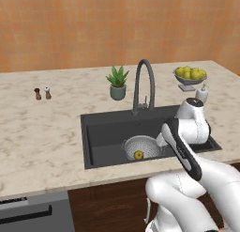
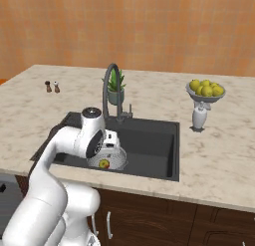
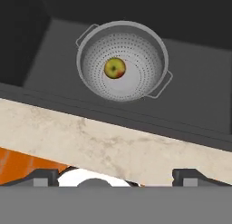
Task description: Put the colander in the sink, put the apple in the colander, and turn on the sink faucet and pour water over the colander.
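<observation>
- Far left of the left base view, two small shakers (image 1: 42,93) stand on the marble counter (image 1: 37,132), well apart from the work.
- Left of centre at the back edge of the basin, a potted plant (image 1: 117,83) sits just beside the sink faucet (image 1: 143,85), whose arched spout reaches out over the basin, probably so that water can fall into it.
- In the middle, the sink (image 1: 103,132) holds the colander (image 1: 140,146) upright on its floor near the front wall; the apple (image 1: 138,155) lies at the bottom of the colander, so the first two steps look done.
- In the hand view the gripper (image 3: 116,177) hovers above the counter's front edge with its tips spread wide and empty, the colander in the upper middle.
- To the right, a fruit bowl (image 1: 190,76) and a white bottle (image 1: 202,92) stand on the counter.
- The faucet lever seems the next target; no water is visible.
</observation>
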Available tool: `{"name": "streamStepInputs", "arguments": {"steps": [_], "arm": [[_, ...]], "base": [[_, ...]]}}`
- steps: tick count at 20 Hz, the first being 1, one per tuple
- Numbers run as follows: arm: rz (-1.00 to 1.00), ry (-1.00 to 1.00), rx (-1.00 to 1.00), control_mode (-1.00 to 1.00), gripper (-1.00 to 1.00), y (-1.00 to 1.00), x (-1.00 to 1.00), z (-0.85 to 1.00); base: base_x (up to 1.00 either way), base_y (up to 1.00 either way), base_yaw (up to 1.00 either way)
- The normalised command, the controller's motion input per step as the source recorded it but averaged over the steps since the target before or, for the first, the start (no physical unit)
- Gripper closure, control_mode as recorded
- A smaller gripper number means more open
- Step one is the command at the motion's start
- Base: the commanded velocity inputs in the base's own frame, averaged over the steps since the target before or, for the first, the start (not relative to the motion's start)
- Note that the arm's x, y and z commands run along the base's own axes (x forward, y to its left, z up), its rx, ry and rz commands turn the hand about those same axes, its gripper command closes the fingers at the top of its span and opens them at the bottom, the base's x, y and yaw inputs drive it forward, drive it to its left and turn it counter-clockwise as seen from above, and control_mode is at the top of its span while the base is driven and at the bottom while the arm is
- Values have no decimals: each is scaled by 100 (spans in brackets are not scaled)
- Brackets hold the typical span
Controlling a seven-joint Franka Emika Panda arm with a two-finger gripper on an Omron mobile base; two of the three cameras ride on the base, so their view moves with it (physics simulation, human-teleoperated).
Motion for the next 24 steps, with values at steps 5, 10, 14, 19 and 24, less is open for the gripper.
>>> {"name": "streamStepInputs", "arguments": {"steps": [5, 10, 14, 19, 24], "arm": [[25, -1, 25, -100, -100, -61, 46, 30], [38, -10, 28, -100, -100, -47, 72, 19], [38, -16, 24, -100, -100, -34, 78, 28], [28, -19, 21, -100, -100, -13, 63, 21], [11, -16, 20, -100, -100, -3, 60, 13]], "base": [[0, 0, 0], [0, 0, 0], [0, 0, 0], [0, 0, 0], [0, 0, 0]]}}
